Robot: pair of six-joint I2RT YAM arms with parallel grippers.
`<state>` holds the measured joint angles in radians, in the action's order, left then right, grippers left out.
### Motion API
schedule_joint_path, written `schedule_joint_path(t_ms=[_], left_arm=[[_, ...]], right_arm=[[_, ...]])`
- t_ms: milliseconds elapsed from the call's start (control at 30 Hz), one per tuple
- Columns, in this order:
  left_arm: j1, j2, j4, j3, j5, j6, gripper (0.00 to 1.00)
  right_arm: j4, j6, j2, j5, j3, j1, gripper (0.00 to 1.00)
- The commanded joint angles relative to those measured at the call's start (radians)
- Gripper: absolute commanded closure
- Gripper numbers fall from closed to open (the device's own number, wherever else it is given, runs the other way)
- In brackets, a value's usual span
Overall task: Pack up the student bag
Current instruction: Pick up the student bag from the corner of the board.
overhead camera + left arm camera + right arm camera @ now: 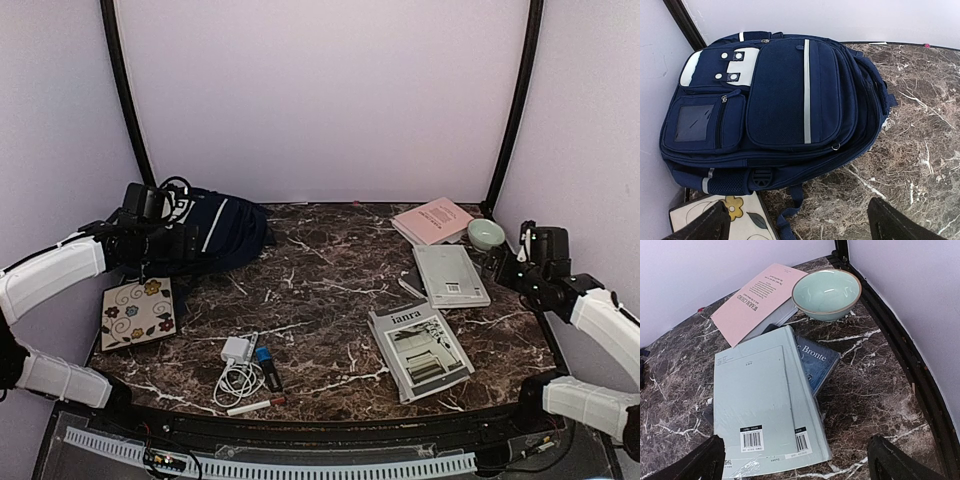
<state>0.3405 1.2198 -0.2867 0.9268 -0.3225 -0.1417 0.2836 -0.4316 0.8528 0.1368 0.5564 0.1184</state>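
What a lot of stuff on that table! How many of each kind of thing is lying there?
backpack: 1
books: 3 (pink book, pale green book, blue book)
magazine: 1
bowl: 1
flowered tile: 1
charger with cable: 1
pens: 2 (dark marker, white pen)
total I can make out: 10

Partly hidden behind left arm: student bag. Mostly covered by pale book: Bronte book.

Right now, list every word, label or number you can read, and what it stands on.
"Bronte": on the dark blue book, under the pale green wrapped book.
"ianra", roughly: head of the grey magazine.
Title and lines on the pink book: too blurred.
Digits on the barcode labels of the pale green wrapped book: too small.
No text seen on the dark navy fabric backpack.
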Motion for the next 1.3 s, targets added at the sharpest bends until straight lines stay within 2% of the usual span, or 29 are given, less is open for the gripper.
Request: schedule_joint_path(t_ms=[0,200,300,433,600,700,833,900,933,967,1000,1033,1133,1267], left_arm=[[-0.003,-0.026,-0.01,0.012,0.04,0.012,0.01],[-0.001,0.018,-0.037,0.108,0.335,-0.035,0.01],[0.01,0.088,0.01,0.137,0.407,-0.074,0.01],[0.048,0.278,0.067,0.213,0.334,-0.058,0.02],[0.099,0.6,-0.092,0.528,0.204,0.037,0.02],[0.115,0.795,-0.198,0.719,0.073,0.09,0.01],[0.117,0.991,-0.288,0.884,-0.025,0.163,0.02],[0.118,1.04,-0.285,0.911,-0.074,0.19,0.13],[0.118,1.05,-0.281,0.918,-0.092,0.198,0.36],[0.118,1.051,-0.273,0.922,-0.1,0.201,0.71],[0.12,1.047,-0.269,0.925,-0.103,0.202,0.96],[0.123,1.038,-0.261,0.926,-0.098,0.207,1.0],[0.155,0.961,-0.207,0.909,-0.044,0.275,1.0],[0.282,0.783,-0.04,0.785,0.028,0.478,1.0]], right_arm=[[-0.057,-0.005,-0.044,-0.003,-0.025,-0.005,0.0],[-0.092,-0.015,-0.112,-0.12,-0.032,-0.005,0.0],[-0.146,-0.017,-0.15,-0.157,-0.064,-0.005,0.0],[-0.185,-0.003,-0.174,-0.202,-0.098,-0.005,0.0],[-0.186,0.002,-0.174,-0.227,-0.124,-0.005,0.0],[-0.188,0.008,-0.163,-0.226,-0.118,-0.005,0.0],[-0.191,0.013,-0.143,-0.216,-0.117,-0.005,0.0],[-0.191,0.014,-0.13,-0.223,-0.119,-0.005,0.0],[-0.19,0.014,-0.123,-0.227,-0.119,-0.005,0.0],[-0.19,0.015,-0.116,-0.232,-0.115,-0.005,0.0],[-0.189,0.016,-0.111,-0.237,-0.11,-0.005,0.0],[-0.186,0.016,-0.104,-0.241,-0.105,-0.005,0.0],[-0.173,0.017,-0.087,-0.255,-0.084,-0.005,0.0],[-0.145,0.019,-0.083,-0.286,-0.042,-0.005,0.0]])
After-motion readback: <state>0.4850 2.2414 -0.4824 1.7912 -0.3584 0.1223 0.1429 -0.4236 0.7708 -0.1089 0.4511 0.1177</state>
